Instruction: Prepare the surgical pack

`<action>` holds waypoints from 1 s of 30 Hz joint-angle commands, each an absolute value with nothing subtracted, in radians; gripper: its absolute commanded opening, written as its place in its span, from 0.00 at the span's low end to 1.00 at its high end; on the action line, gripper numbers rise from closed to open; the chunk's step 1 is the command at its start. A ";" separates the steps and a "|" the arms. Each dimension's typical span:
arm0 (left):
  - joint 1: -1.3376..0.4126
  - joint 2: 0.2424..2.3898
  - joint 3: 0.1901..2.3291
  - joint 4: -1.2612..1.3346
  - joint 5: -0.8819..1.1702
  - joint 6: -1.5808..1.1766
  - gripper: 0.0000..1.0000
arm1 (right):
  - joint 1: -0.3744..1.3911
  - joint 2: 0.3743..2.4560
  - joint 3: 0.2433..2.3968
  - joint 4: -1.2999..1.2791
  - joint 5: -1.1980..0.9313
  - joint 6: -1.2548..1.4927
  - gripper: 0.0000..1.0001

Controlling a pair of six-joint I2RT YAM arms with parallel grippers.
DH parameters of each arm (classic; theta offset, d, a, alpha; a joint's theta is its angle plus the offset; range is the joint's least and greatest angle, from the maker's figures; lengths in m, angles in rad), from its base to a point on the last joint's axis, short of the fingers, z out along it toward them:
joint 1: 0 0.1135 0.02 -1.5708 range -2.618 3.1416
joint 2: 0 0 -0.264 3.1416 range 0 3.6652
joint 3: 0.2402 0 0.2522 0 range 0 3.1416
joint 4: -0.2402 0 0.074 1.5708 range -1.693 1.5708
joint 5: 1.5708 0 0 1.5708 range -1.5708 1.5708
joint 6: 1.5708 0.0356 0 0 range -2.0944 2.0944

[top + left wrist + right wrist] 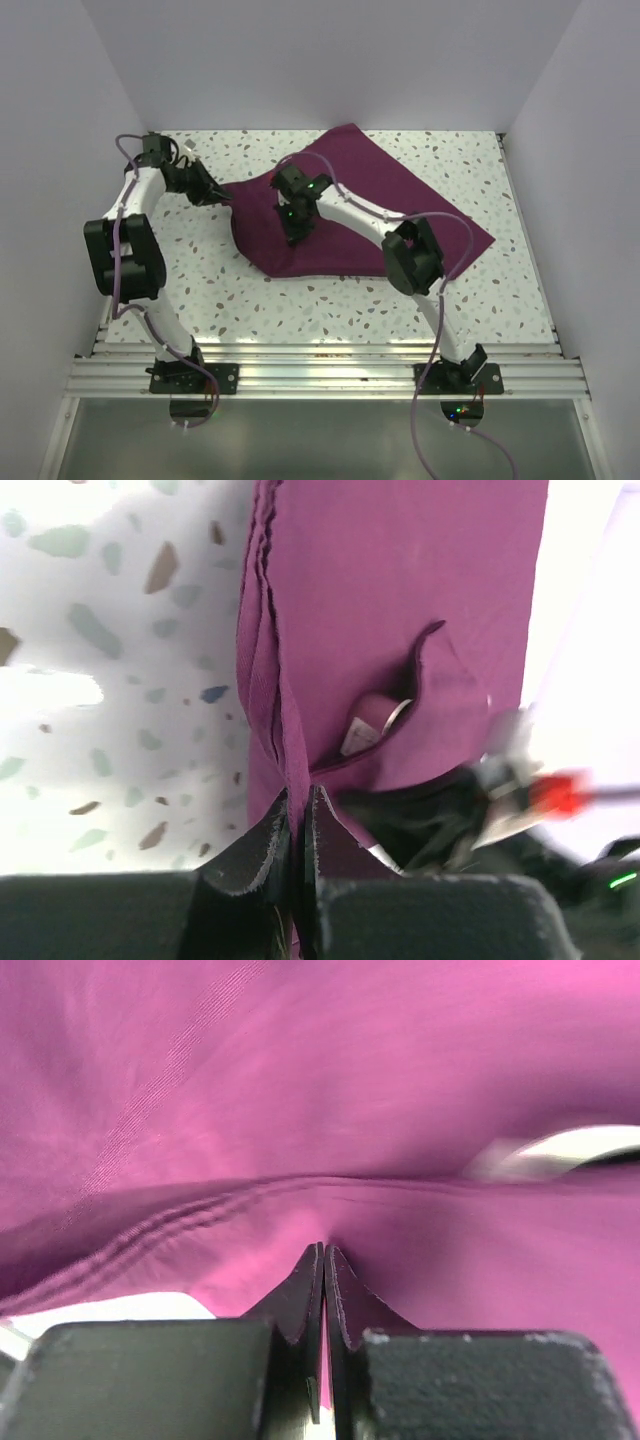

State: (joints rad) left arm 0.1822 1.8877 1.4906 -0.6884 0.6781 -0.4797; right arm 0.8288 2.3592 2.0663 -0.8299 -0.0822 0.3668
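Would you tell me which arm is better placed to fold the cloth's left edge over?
Left, I think: the left gripper pinches the surgical pack at its left edge, whereas the right gripper is shut and empty over it, nearer the middle.

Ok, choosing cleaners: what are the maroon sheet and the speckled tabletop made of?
Deep purple-maroon cloth sheet: likely woven fabric, matte; fine weave lines, stitched hem, soft folds. White speckled tabletop: smooth terrazzo or terrazzo-print laminate; scattered chips show, which one is unclear.
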 commanded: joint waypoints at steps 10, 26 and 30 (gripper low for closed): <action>0.006 1.804 1.568 -0.617 0.712 -0.626 0.00 | 0.417 1.933 1.791 -0.861 -0.003 0.341 0.00; -0.270 1.989 1.874 -0.580 0.719 -0.782 0.00 | 0.207 2.061 1.516 -0.801 0.015 0.356 0.00; -0.336 2.032 1.917 -0.571 0.721 -0.808 0.00 | 0.201 2.109 1.523 -0.805 0.005 0.357 0.00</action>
State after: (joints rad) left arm -0.2977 2.0155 1.8484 -0.6243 0.6884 -0.7612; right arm 0.2066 2.0640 1.5089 -0.8139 0.0055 0.3592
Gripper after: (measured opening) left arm 0.072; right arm 0.007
